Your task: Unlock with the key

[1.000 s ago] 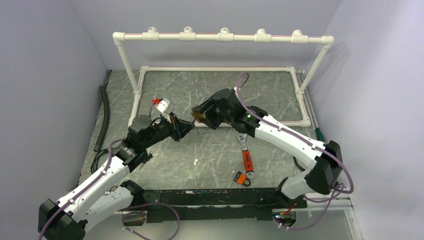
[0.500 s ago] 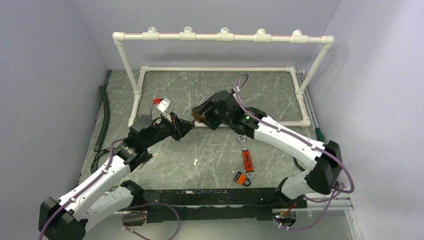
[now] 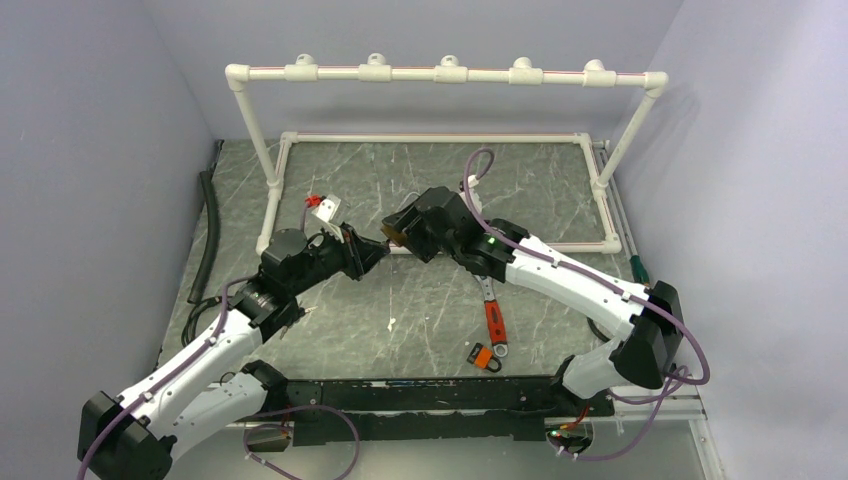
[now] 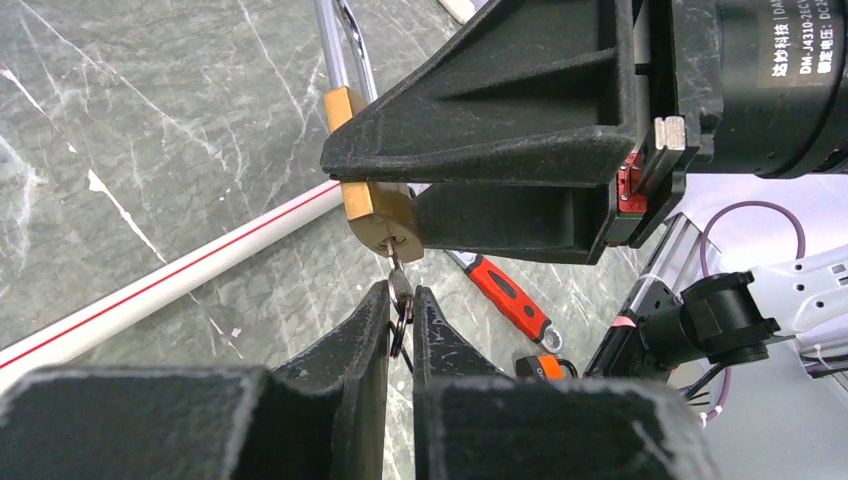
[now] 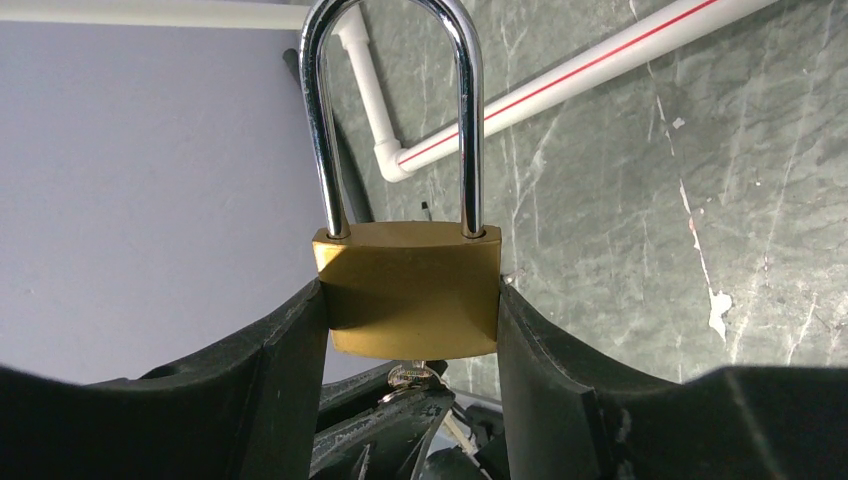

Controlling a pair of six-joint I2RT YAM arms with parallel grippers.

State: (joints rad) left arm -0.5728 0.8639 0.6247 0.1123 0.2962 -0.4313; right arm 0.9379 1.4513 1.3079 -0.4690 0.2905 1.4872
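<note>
Firmly, right jaws clamping brass padlock [image 5: 410, 300] (shackle [image 5: 470, 130] shut), left jaws pinching key [image 4: 398, 284].

Bare bench [image 3: 430, 300] gives passage at front centre. Obstacles: left end effector [image 3: 377, 250] and right end effector [image 3: 393, 232] meeting mid-bench; white PVC pipe frame [image 3: 480, 75] behind; adjustable wrench [image 3: 493, 318] and small orange padlock [image 3: 484, 356] front right.
</note>
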